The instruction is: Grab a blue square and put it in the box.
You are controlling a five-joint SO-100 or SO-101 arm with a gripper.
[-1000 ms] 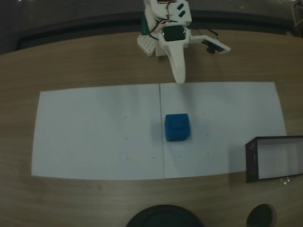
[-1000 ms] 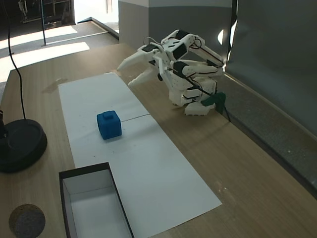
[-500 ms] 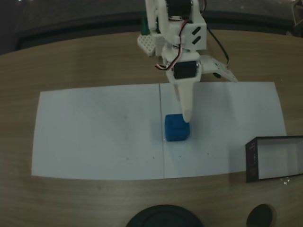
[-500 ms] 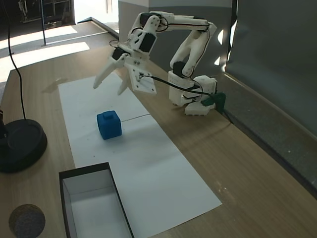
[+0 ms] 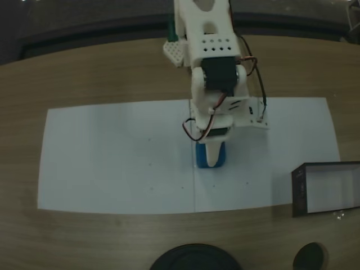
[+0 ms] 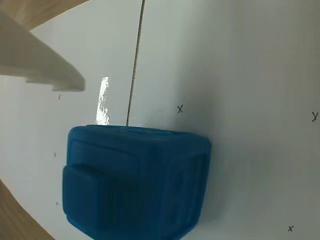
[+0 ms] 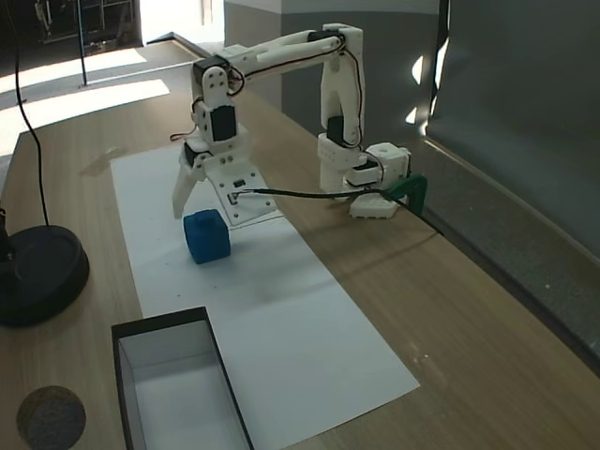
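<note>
Small handwritten marks are seen in the wrist view on the white paper sheet [image 6: 240, 75]: several "x" marks and what looks like a "y" at the right edge. No brand is legible on the white printed arm [image 7: 281, 47].

The bright blue rounded cube-like block with a raised square on one face [image 6: 135, 182] is found on the paper, at the thin line dividing the sheet, near the middle of the wooden desk [image 7: 450, 309]. In the wrist view one pale finger [image 6: 35, 62] is seen above and left of the block, apart from it.

In an angled fixed view the jaws of the gripper [image 7: 200, 201] are shown spread apart just above the block [image 7: 206, 235], nothing held between them. In a top-down fixed view the block [image 5: 201, 157] is partly covered by the gripper [image 5: 212, 156].

The shallow black-walled box with a pale floor [image 7: 127, 352] is cut by the bottom edge in the angled view, well apart from the block; in the top-down view it [image 5: 300, 191] is cut by the right edge. A round black base [image 7: 37, 272] stands at the left of the angled view.
</note>
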